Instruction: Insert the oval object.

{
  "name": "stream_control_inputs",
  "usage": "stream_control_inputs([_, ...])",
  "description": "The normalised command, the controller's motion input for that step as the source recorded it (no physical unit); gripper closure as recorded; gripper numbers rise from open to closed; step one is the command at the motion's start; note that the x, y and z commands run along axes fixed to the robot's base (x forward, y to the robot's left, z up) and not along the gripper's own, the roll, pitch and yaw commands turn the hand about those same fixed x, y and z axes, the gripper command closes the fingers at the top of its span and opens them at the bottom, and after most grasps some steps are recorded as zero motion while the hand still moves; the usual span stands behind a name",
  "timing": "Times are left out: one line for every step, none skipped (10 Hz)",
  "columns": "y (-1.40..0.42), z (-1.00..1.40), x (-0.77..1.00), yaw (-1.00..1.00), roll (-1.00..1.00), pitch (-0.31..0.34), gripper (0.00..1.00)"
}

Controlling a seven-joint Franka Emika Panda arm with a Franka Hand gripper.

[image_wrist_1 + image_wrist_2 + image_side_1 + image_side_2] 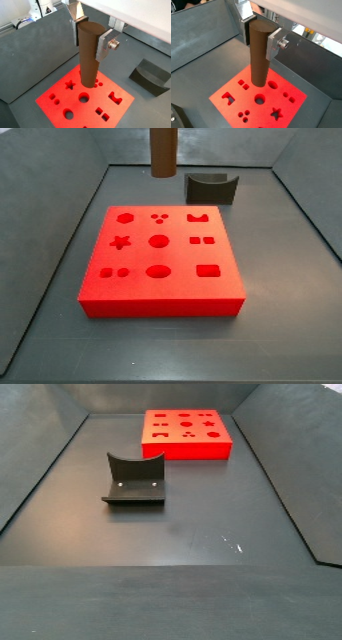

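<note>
My gripper (pixel 89 39) is shut on the oval object (pixel 88 55), a long brown matte rod that hangs upright between the silver fingers (pixel 103 46). Both wrist views show this grip, so the gripper (pixel 259 39) and the rod (pixel 259 57) appear there too. The rod's lower end hangs above the red block (pixel 70 102), which has several shaped holes in its top (pixel 284 102). In a side view only the rod's lower part (pixel 162 153) shows, well above the far edge of the red block (pixel 160 298). The gripper itself is out of that view.
The dark grey curved fixture (pixel 210 188) stands on the floor behind the red block, also seen in a wrist view (pixel 150 75) and a side view (pixel 134 479). Grey bin walls (pixel 60 238) surround the floor. In one side view the red block sits at the far end (pixel 187 450).
</note>
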Motion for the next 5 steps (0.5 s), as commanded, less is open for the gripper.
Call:
stream_control_inputs([0.00, 0.00, -0.04, 0.00, 0.00, 0.000, 1.00])
stream_control_inputs([-0.18, -0.01, 0.00, -0.02, 0.01, 0.000, 1.00])
stream_control_inputs([-0.34, -0.06, 0.05, -0.11, 0.13, 0.000, 1.00])
stream_control_inputs([-0.37, -0.06, 0.00, -0.15, 0.25, 0.023, 1.00])
stream_control_inputs([-0.22, -0.06, 0.09, -0.05, 0.10, 0.033, 1.00])
